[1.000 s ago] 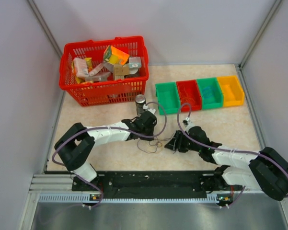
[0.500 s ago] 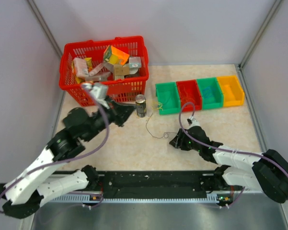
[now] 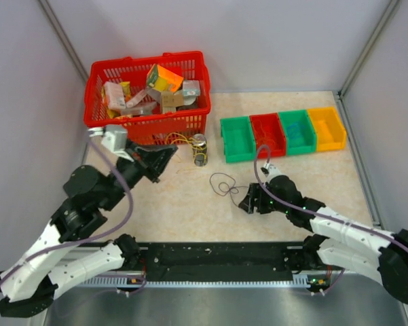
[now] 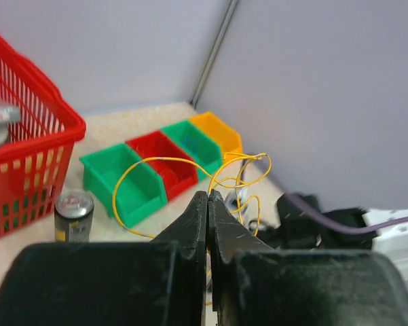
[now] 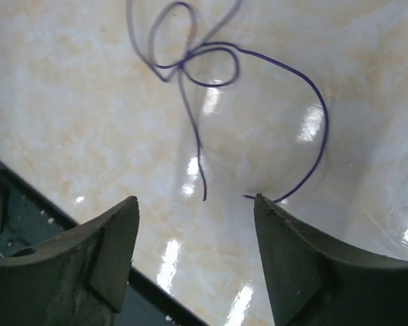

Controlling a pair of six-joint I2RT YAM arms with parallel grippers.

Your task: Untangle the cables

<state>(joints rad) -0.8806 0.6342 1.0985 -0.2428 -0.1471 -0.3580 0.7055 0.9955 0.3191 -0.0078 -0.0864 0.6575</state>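
Your left gripper [image 3: 170, 154] sits left of centre in the overhead view, raised off the table [image 3: 190, 210] and aimed toward the red basket [image 3: 146, 129] and the can [image 3: 199, 149]. In the left wrist view its jaws are pressed tight together [image 4: 208, 197], and the yellow cable [image 4: 161, 159] runs out from the tips. It is pinched there and hangs in several loose loops in the air ahead of the fingers. From overhead, that yellow cable [image 3: 183, 140] shows as a thin strand between the fingertips and the can, just in front of the basket wall.

Your right gripper [image 3: 248, 202] is low over the table, right of centre in the overhead view. The right wrist view shows its jaws standing wide apart [image 5: 195, 202] with nothing between them but bare tabletop. The purple cable [image 5: 183, 60] lies flat on the table just beyond them, knotted into small loops in the upper middle of that frame. One long arc sweeps down toward the finger on the right of the frame. Overhead, that purple cable [image 3: 223, 183] lies near the centre of the table, just up and left of the right gripper. It is well apart from the yellow one.
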